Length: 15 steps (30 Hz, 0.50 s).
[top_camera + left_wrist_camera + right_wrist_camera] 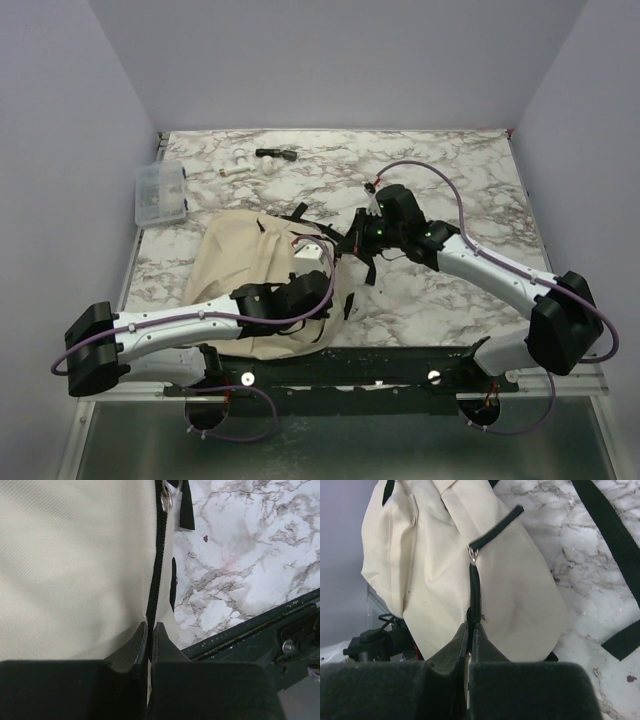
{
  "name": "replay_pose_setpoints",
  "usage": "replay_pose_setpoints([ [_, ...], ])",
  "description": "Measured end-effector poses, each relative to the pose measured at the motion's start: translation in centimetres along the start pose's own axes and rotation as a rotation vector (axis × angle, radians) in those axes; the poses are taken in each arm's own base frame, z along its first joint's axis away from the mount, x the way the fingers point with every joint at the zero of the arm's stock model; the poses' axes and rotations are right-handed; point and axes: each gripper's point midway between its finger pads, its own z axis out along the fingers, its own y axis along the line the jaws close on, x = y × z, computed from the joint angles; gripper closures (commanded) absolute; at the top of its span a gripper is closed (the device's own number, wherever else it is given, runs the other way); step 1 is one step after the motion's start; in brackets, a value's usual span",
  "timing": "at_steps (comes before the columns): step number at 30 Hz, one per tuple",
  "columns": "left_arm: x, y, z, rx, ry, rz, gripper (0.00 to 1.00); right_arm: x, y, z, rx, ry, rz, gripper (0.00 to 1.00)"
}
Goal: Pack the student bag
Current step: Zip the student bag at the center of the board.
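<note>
Our student bag [240,262] sits near-left on the marble table [450,170], left gripper [150,630] pinched shut on its zipper [157,555], right gripper [470,630] clamped on a zipper seam too, so we reckon we're opening it, and next needs a steady pull apart.

student bag [235,262] on marble table [440,305], clear box [160,195]
</note>
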Motion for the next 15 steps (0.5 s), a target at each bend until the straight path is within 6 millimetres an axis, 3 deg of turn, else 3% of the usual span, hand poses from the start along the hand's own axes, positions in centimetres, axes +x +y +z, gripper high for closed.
replay_pose_setpoints([
  [8,1.6,1.1,-0.9,0.061,-0.005,-0.065,1.00,-2.3,0.6,2.8,0.016,-0.005,0.013,1.00],
  [15,1.9,1.0,-1.2,0.101,-0.011,-0.098,1.00,-4.3,0.1,3.7,0.035,-0.029,0.028,1.00],
])
